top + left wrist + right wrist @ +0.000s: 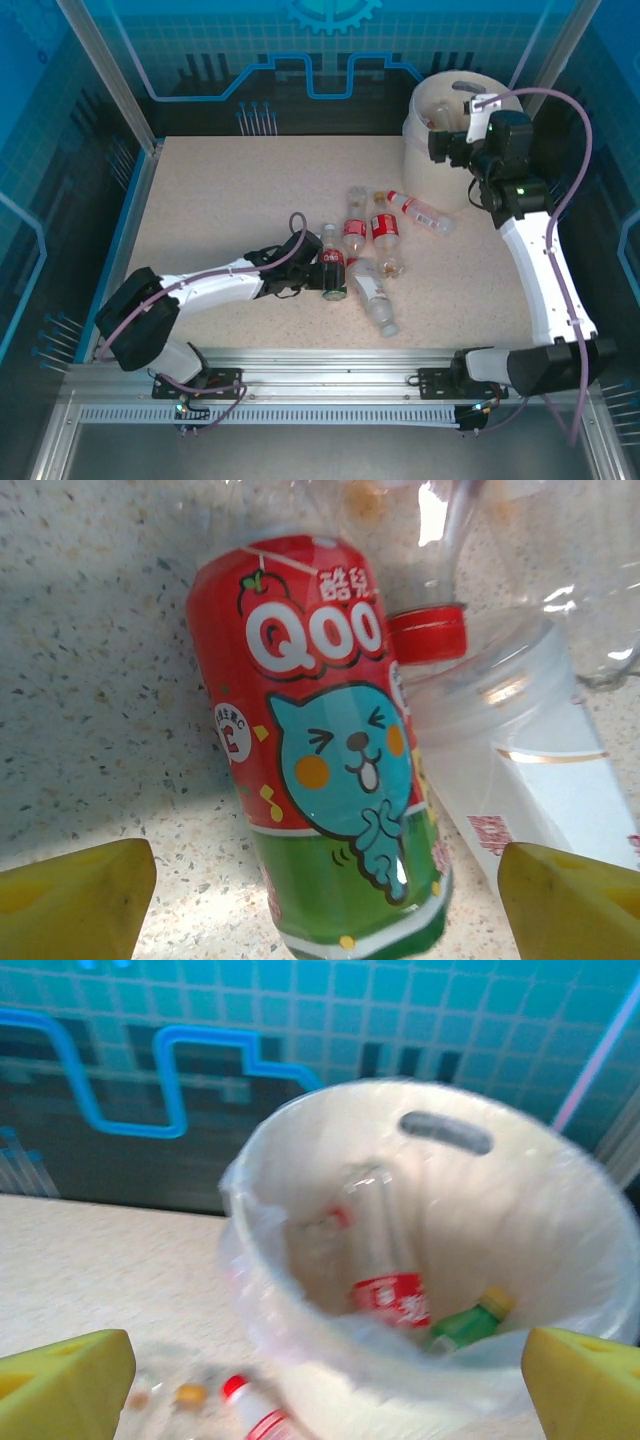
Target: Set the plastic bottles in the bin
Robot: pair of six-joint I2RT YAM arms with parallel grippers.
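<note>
Over the large round cream-white plastic bin [420, 135] hangs the right gripper [325, 1385], fingers wide apart. Inside the bin lie a red-labelled clear bottle [388, 1295] and a green bottle [458, 1328]. Well apart from the bin, the left gripper [325, 910] straddles a red-and-green labelled plastic bottle [330, 740], fingers spread and clear of it. More clear plastic bottles [375, 290] lie just beside.

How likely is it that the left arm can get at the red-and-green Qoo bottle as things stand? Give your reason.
Probably yes. The left gripper sits low with its open fingers either side of the Qoo bottle, gaps showing on both sides. A clear bottle touching it may crowd one finger.
</note>
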